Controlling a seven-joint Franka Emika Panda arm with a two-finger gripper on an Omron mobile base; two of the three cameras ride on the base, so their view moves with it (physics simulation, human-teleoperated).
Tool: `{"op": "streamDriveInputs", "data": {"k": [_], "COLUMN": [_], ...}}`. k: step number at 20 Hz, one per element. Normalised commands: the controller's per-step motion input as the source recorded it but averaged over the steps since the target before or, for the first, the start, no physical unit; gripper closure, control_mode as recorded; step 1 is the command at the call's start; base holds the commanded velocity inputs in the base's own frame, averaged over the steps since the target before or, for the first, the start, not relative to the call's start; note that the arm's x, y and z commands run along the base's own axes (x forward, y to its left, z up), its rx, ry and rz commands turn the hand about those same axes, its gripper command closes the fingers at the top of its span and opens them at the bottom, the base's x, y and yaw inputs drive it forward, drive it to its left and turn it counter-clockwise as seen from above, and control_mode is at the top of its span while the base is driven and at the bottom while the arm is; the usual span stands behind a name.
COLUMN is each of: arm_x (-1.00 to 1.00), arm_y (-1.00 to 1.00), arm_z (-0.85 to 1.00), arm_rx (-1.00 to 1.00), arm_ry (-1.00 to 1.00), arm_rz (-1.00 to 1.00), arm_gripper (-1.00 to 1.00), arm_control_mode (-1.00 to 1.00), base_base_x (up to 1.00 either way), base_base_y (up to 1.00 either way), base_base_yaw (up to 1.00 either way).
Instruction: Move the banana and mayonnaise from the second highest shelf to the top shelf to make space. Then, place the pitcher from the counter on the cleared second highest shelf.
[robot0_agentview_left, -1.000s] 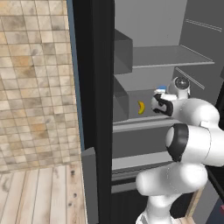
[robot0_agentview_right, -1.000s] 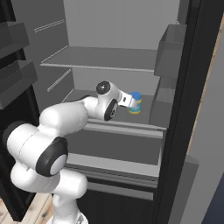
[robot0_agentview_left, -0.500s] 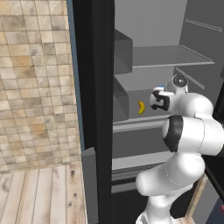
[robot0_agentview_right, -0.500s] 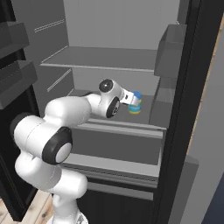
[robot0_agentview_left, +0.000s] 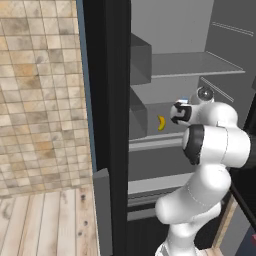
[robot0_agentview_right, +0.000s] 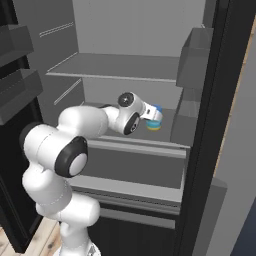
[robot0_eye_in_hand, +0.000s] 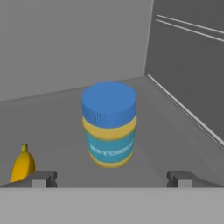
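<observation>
Reaching deeper into the fridge than a second ago, the white arm's wrist now sits closer to the short round mayonnaise jar with its blue lid, yellow band and pale teal body, which stands where it stood. Nearest the camera on the hand, the two small dark fingers stand wide apart with nothing between them, the gripper short of the jar and not touching it. Just beyond, the jar stands upright on the flat dark grey second highest shelf, roughly centred between the fingers. Off to one side, the small curved bright yellow banana lies on the same shelf, near the jar but apart from it, close by one fingertip in the hand view. Above, the thin-edged mid-grey top shelf waits for both items.

The step in hand appears to be the approach to the jar. Doing it well likely means advancing level until the fingers straddle the teal body below the lid, keeping the line centred so neither tip nudges the jar, and steering clear of the banana. Closing on the body rather than the lid should give the surer hold before lifting to the shelf above.
</observation>
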Motion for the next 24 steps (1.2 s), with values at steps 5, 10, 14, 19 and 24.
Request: {"op": "streamDriveInputs", "data": {"k": [5,10,14,19,24], "arm_x": [0.20,0.20,0.22,0.23,0.23], "arm_y": [-0.11,-0.09,-0.08,-0.08,-0.09], "arm_z": [-0.17,-0.15,-0.13,-0.14,-0.14], "arm_rx": [0.00,0.00,0.00,0.00,0.00], "arm_ry": [0.00,0.00,0.00,0.00,0.00], "arm_rz": [0.00,0.00,0.00,0.00,0.00], "arm_gripper": [-1.00,-1.00,-1.00,-1.00,-1.00], "arm_control_mode": [-1.00,-1.00,-1.00,-1.00,-1.00], "base_base_x": [0.00,0.00,0.00,0.00,0.00], "base_base_y": [0.00,0.00,0.00,0.00,0.00], "base_base_yaw": [0.00,0.00,0.00,0.00,0.00]}}
